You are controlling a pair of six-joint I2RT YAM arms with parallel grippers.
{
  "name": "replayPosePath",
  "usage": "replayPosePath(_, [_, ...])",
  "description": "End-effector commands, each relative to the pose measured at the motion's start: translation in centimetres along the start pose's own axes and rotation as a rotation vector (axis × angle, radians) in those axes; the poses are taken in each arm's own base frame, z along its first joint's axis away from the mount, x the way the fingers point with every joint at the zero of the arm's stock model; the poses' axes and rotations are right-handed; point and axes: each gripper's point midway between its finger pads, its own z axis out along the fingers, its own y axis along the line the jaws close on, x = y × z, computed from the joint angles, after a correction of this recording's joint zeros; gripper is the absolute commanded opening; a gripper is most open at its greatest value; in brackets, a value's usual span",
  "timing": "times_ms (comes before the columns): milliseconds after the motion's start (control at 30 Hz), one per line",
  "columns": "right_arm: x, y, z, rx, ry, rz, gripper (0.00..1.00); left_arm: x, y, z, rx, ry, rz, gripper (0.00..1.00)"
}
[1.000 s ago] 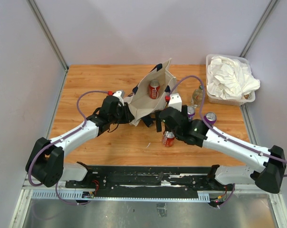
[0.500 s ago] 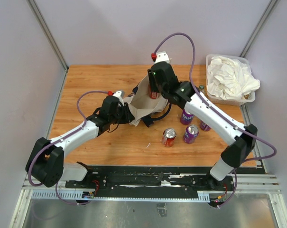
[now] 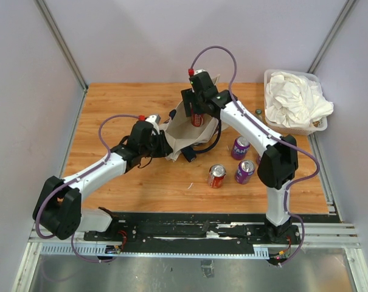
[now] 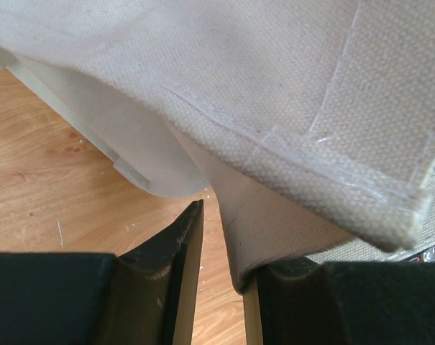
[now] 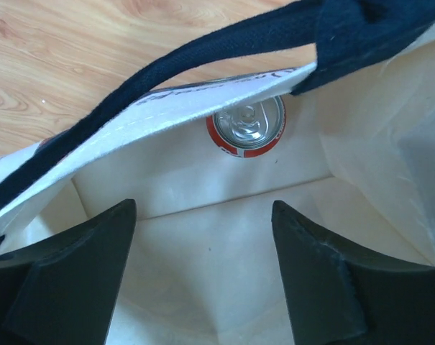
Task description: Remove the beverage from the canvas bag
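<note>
The cream canvas bag (image 3: 185,135) lies tipped open at mid-table, its navy handle (image 5: 203,52) crossing the mouth. A red beverage can (image 3: 197,119) stands deep inside; its silver top (image 5: 246,126) shows in the right wrist view. My right gripper (image 3: 195,109) hangs open over the bag's mouth (image 5: 203,208), fingers wide apart with nothing between them, the can ahead of the tips. My left gripper (image 3: 166,146) is at the bag's near-left rim. A fold of canvas (image 4: 275,93) sits between its narrow-set fingers (image 4: 224,244), against the right one.
A red can (image 3: 216,176) and two purple cans (image 3: 240,147) (image 3: 245,171) stand on the wooden table (image 3: 123,109) right of the bag. A clear tub of white cloths (image 3: 293,100) fills the back right corner. Grey walls enclose the table.
My right arm swung up from beside the red can on the table and now reaches over the bag's mouth. The left arm and the bag's rim stayed put.
</note>
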Motion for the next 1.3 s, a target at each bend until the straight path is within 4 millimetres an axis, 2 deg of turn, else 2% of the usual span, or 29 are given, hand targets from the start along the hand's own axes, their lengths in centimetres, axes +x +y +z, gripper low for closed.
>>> replayPosePath(0, [0.6,-1.2,1.5,0.014,0.043,-0.027,0.84,0.5,-0.7,-0.1,0.018,0.044,0.025,0.3])
replayPosePath(100, [1.4,-1.8,2.9,0.039,0.069,-0.027,0.91,0.5,-0.7,0.0,0.018,0.047,0.029,0.3])
replayPosePath(233, [2.3,-2.6,4.7,0.058,0.098,-0.027,0.94,0.5,-0.6,0.1,0.016,0.052,0.032,0.3])
replayPosePath(300, [2.9,-2.9,5.6,0.065,0.116,-0.029,0.95,0.6,-0.6,0.2,0.017,0.057,0.033,0.3])
replayPosePath(700, [3.1,-4.9,9.6,0.063,0.098,0.006,0.95,1.2,-0.6,0.5,0.018,0.099,0.052,0.3])
replayPosePath(1067, [5.6,-4.0,12.1,0.004,0.164,0.017,0.89,1.2,-0.2,0.9,-0.001,0.109,0.057,0.3])
replayPosePath(1267, [6.9,-4.1,12.5,0.008,0.204,0.008,0.75,1.1,-0.4,1.1,0.004,0.113,0.059,0.3])
